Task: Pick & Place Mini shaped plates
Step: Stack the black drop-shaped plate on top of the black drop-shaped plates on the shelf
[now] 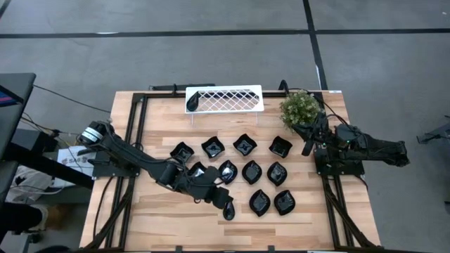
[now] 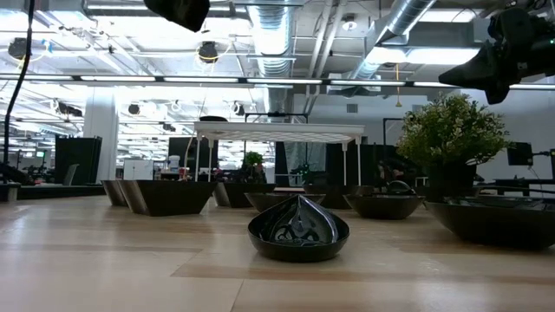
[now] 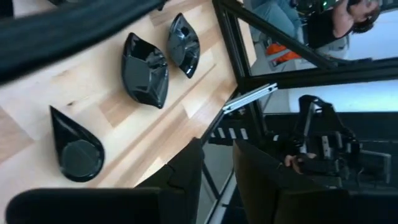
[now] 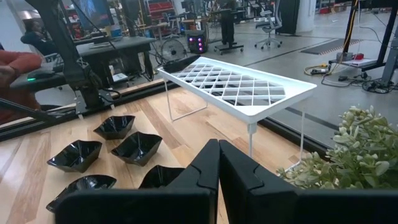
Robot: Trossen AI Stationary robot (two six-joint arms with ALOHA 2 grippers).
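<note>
Several glossy black mini shaped plates lie in rows on the wooden table [image 1: 162, 218], among them square ones [image 1: 213, 147] and leaf ones [image 1: 259, 202]. One more dish [image 1: 193, 103] sits on the white lattice rack [image 1: 228, 98]. My left gripper [image 3: 217, 171] hovers open over the near middle of the table, with nothing between its fingers. A teardrop plate [image 3: 74, 146] lies flat on the wood just beside the gripper, and shows at the arm's tip in the high view [image 1: 229, 210]. My right gripper [image 4: 219, 163] waits shut at the right side, by the plant.
A small green bushy plant [image 1: 301, 107] stands at the far right corner, next to the rack. Black frame rails [image 1: 133, 140] run along both sides of the table. Bare wood lies along the near edge. A person sits beyond the table [image 3: 348, 18].
</note>
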